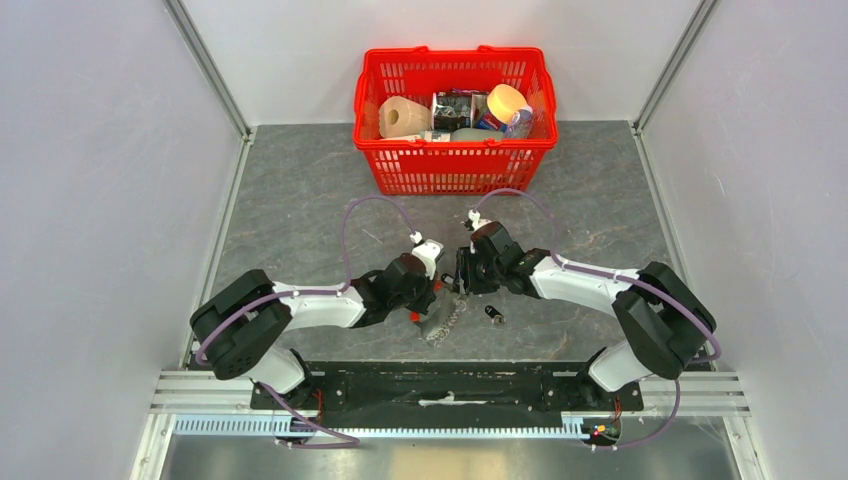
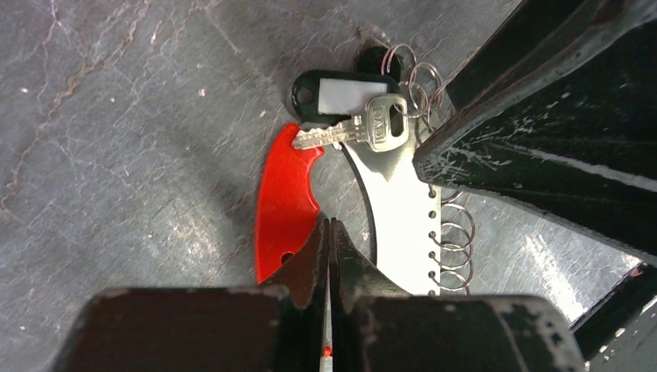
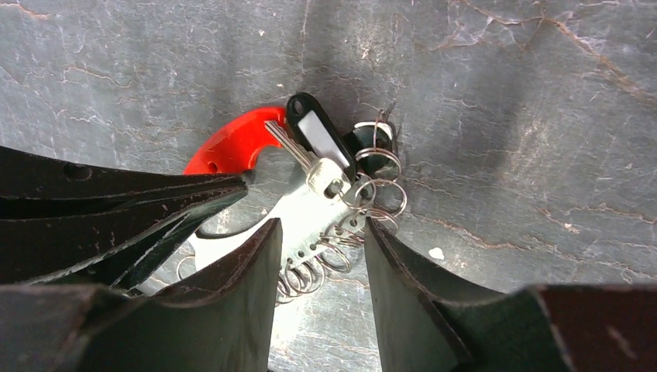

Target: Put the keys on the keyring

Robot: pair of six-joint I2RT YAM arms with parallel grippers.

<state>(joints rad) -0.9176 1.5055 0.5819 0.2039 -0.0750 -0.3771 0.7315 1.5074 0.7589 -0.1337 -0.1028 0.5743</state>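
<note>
As seen from above, grey marbled tabletop carrying red plastic mesh basket of groceries at far edge. Closed fully: left gripper, tips pressed where red strap meets silvery plate; actual grasp not confirmable. Parted: right gripper, jaws astride the wire rings. Between both grippers, lying on tabletop: red-strapped keyring bunch with white-labelled tag. Just right of bunch, untouched: tiny black-headed key.
</note>
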